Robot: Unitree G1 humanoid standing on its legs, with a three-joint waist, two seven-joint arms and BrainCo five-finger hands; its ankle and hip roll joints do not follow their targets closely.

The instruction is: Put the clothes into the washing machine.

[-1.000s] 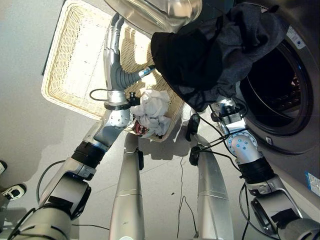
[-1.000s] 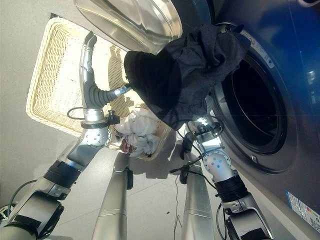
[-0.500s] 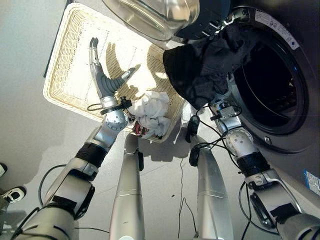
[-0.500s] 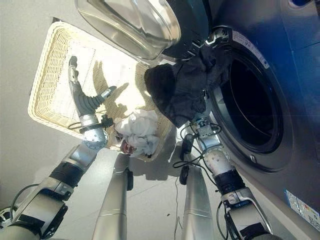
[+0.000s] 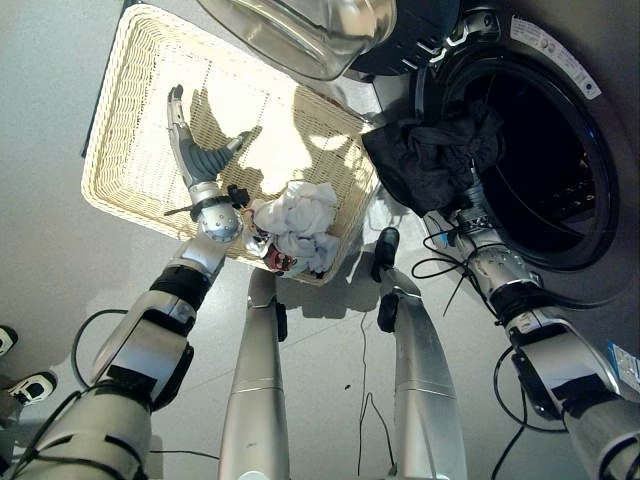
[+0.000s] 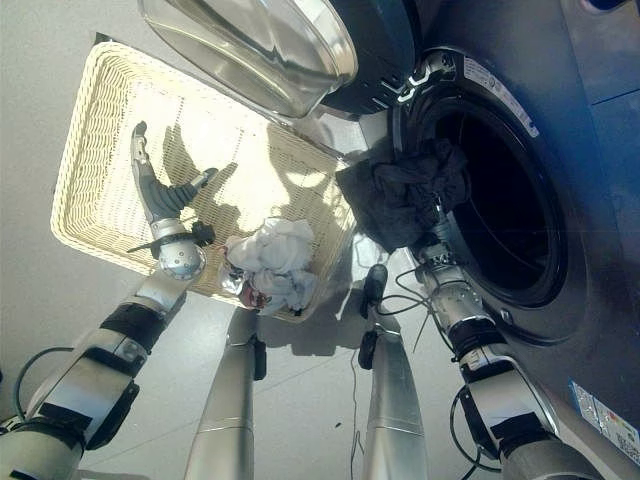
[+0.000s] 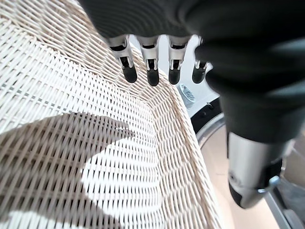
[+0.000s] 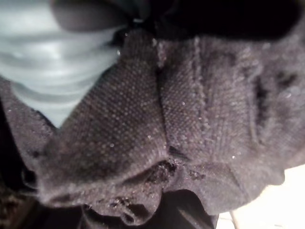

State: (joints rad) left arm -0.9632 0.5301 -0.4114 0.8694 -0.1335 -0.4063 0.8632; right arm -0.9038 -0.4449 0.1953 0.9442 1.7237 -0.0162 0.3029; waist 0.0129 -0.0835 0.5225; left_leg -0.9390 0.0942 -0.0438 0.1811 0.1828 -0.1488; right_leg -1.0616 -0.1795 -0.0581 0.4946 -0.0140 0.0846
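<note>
A dark knit garment (image 5: pixel 430 160) hangs bunched over the near rim of the washing machine's round opening (image 5: pixel 545 150), partly inside it. My right wrist (image 5: pixel 470 218) ends under that garment, and the cloth covers the hand; the same dark knit (image 8: pixel 190 124) shows close up in the right wrist view. A crumpled white bundle of clothes (image 5: pixel 300 225) lies in the near corner of the wicker basket (image 5: pixel 120 110). My left hand (image 5: pixel 195 150) hovers over the basket's bare weave, open with straight fingers (image 7: pixel 152 71) and holding nothing.
The washer's glass door (image 5: pixel 300 30) stands swung open above the basket's far edge. The basket sits on the grey floor to the left of the machine, its right corner close to the washer front. A person's shoe (image 5: pixel 25 385) shows at lower left.
The dark garment has gone from high in front of the door down to the opening's rim, carried by my right arm. My left hand has drawn back left over the basket.
</note>
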